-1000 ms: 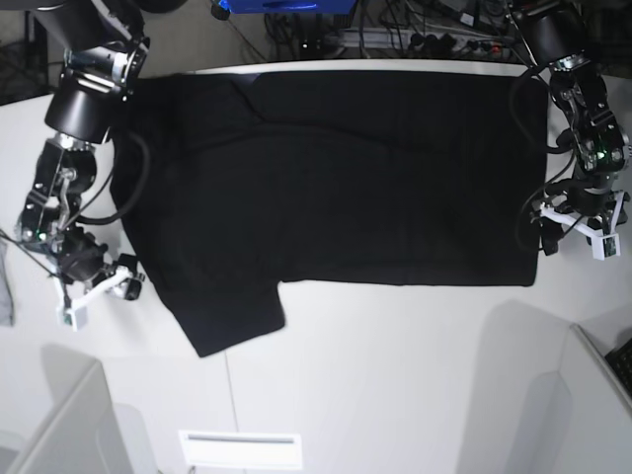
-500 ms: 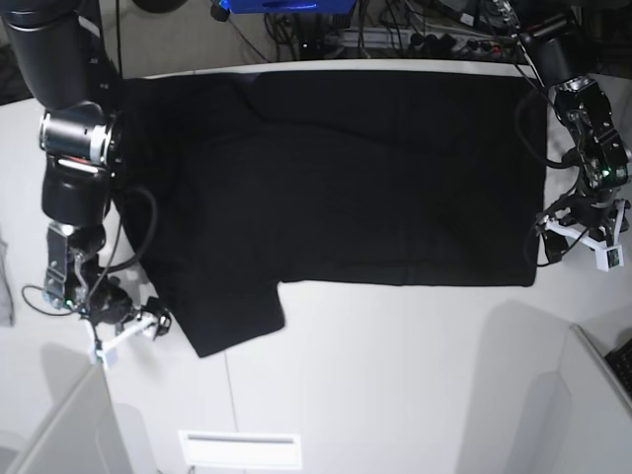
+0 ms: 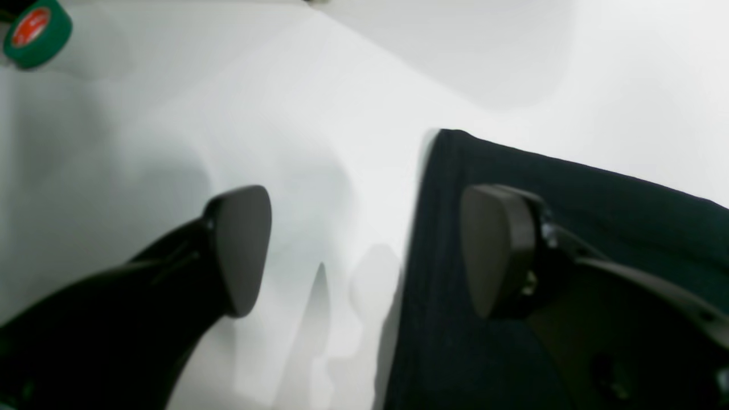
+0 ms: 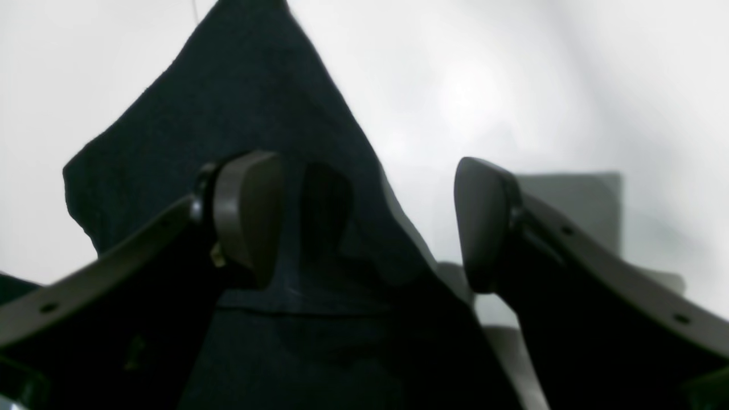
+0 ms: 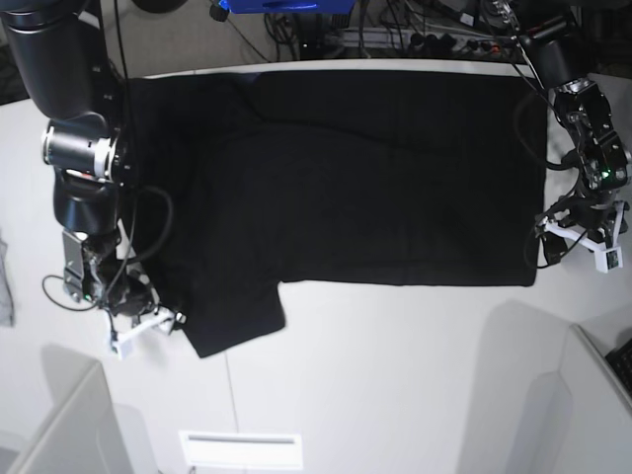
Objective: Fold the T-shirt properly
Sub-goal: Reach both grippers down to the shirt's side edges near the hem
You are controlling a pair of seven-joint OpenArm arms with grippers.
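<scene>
T-shirt (image 5: 355, 178) flat on table (image 5: 395, 375) | left gripper (image 3: 364, 250) spread wide, empty | right gripper (image 4: 364, 222) spread wide, empty

Left wrist cam: I see the left gripper (image 3: 364, 250) with jaws spread wide, nothing between them. One dark pad (image 3: 242, 247) sits left of centre over bare white table (image 3: 171, 142); the other sits right of centre over the T-shirt (image 3: 598, 193). The black cloth fills the lower right of the frame; its straight edge runs down the middle, corner pointing up at centre. Can't tell if the right pad touches the cloth. Green tape roll (image 3: 35, 31) with red centre in the upper left corner.
</scene>
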